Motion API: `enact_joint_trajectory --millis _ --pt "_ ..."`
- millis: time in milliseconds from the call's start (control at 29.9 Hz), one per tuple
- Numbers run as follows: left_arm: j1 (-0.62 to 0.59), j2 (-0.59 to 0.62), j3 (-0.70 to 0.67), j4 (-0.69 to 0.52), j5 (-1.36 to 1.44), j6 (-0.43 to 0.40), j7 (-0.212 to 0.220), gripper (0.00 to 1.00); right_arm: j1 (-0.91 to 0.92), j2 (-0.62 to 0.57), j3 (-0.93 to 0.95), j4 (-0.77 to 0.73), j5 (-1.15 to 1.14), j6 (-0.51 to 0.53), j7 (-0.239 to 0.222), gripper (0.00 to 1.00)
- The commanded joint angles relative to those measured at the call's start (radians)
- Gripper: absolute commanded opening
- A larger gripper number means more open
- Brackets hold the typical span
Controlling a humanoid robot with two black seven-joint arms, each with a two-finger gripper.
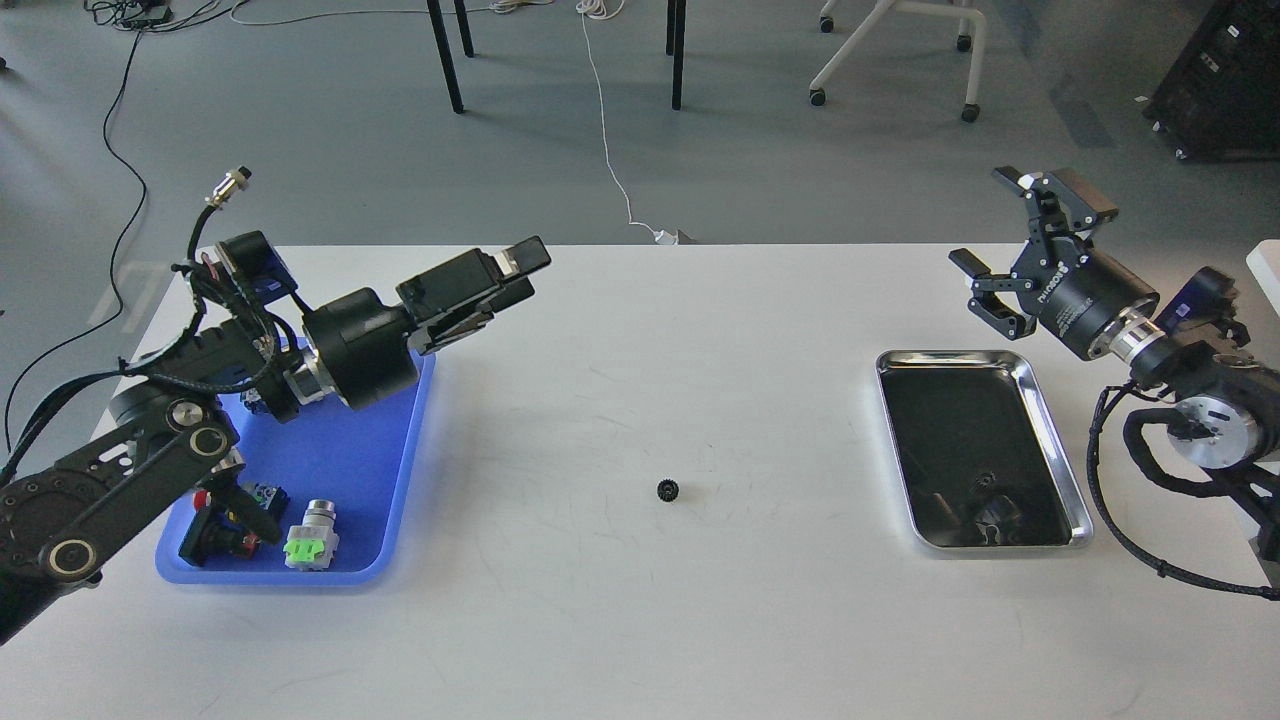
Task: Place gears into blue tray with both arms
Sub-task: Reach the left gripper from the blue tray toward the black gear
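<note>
White and wide, the table fills most of the view, and behind it is a grey floor with cables and chair legs.

On the left gripper the fingers lie close together and point to the right and a little upward; nothing is visible between them. This gripper hangs above the table just past the right upper corner of the blue tray, and the left arm crosses over the tray from the lower left. On the right gripper the fingers are spread wide and hold nothing; it stands in the air beyond the far right corner of the steel tray.

One small black gear lies alone on the table between the two trays, well apart from both grippers. A second small gear seems to lie in the steel tray. The blue tray holds push-button switches, one with a green part and one with red.
</note>
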Motion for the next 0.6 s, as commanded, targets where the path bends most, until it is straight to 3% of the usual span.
enact_joint_trajectory --millis 0,268,569 --pt "-0.103 -0.054 0.116 -0.004 0.344 0.004 -0.009 0.98 -0.039 -0.038 0.036 -0.002 0.038 0.000 0.000 0.98" --pt "-0.318 -0.170 0.429 0.080 0.748 0.051 -0.009 0.98 -0.059 -0.054 0.039 0.006 0.038 0.000 0.000 0.98" --pt "-0.421 -0.326 0.570 0.289 0.748 0.102 -0.009 0.96 -0.060 -0.054 0.039 0.006 0.038 0.000 0.000 0.98"
